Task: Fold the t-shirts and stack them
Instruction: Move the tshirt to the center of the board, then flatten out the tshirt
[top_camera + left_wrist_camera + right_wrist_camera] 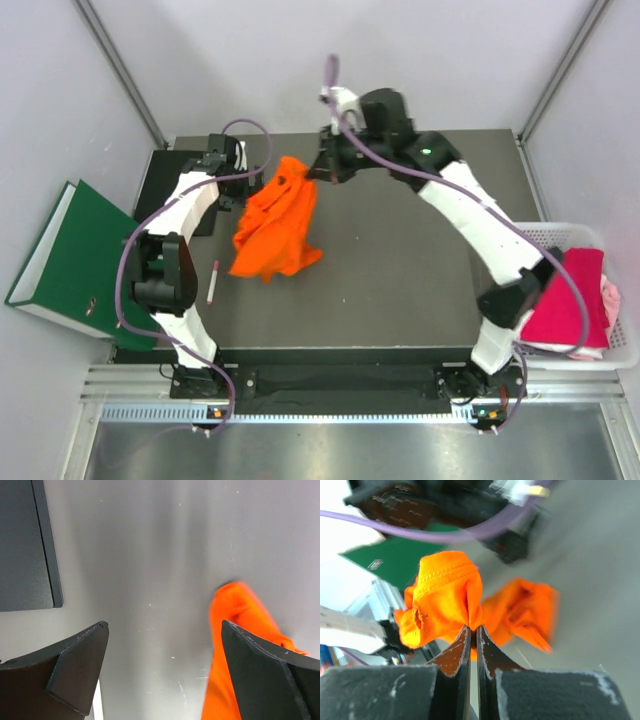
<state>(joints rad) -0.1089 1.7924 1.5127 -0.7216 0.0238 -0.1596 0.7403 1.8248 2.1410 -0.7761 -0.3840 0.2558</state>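
- Right claw (473, 630) pressed together; fold of orange t-shirt (445, 595) pinched between tips.
- In wrist view, cloth seen bunched just above tips and spilling to both sides.
- From above, shirt held lifted at one edge by right claw; rest draped onto table (400, 290), below and nearer arm bases than claw.
- Left claw (165, 625) spread wide, nothing between fingers. Orange cloth seen just beside one finger; contact cannot be told.
- Magenta t-shirt (570, 300) and pale pink t-shirt (609, 298) lodged in white basket (560, 232), well apart from both claws, by right arm base.
- Green binder (70, 250) seen outside left arm.
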